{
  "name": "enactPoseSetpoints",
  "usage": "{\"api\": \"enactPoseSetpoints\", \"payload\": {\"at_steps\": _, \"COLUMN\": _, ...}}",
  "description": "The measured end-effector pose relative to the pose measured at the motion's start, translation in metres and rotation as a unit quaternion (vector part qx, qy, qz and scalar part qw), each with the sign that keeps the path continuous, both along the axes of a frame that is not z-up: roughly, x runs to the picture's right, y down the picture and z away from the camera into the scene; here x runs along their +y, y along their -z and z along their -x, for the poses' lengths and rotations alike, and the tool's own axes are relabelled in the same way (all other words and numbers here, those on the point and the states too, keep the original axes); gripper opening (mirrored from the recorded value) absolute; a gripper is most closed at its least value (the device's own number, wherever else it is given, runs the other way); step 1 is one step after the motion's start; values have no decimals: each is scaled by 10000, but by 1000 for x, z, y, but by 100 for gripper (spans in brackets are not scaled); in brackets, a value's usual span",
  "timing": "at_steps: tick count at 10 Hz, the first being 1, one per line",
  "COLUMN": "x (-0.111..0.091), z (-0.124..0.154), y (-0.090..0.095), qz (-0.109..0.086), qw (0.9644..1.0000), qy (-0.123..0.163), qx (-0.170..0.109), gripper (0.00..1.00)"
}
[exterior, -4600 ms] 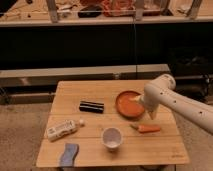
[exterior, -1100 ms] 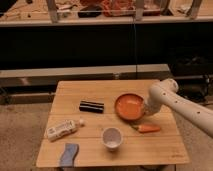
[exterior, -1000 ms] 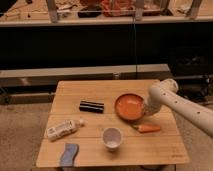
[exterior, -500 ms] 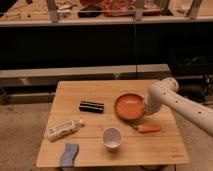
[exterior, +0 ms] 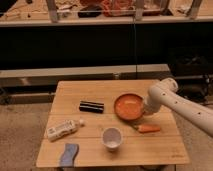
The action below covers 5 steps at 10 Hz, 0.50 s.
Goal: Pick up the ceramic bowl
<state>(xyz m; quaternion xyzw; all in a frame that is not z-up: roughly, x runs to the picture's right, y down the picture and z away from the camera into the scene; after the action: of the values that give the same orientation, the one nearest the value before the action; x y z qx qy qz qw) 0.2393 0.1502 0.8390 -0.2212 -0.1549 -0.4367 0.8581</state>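
Observation:
The ceramic bowl (exterior: 128,106) is a wide, shallow orange dish with a darker rim. It sits right of centre on the wooden table (exterior: 70,92). My white arm comes in from the right, and my gripper (exterior: 145,109) is at the bowl's right rim, touching or just over it. The gripper's end is hidden behind the arm's last link.
A carrot (exterior: 148,128) lies just in front of the bowl. A small white cup (exterior: 112,138) stands at the front centre. A black box (exterior: 91,106) lies left of the bowl. A white bottle (exterior: 63,129) and a blue sponge (exterior: 68,153) are at the front left.
Since 4.6 s ago the arm has come down onto the bowl's right rim. Over the last second the arm and bowl have barely moved.

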Motion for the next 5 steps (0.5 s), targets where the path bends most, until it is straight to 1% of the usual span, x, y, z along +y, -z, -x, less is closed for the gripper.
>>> {"api": "enactPoseSetpoints", "payload": {"at_steps": 5, "x": 0, "z": 2, "y": -1, "qz": -44, "qw": 10000, "qy": 46, "qx": -49, "gripper": 1}}
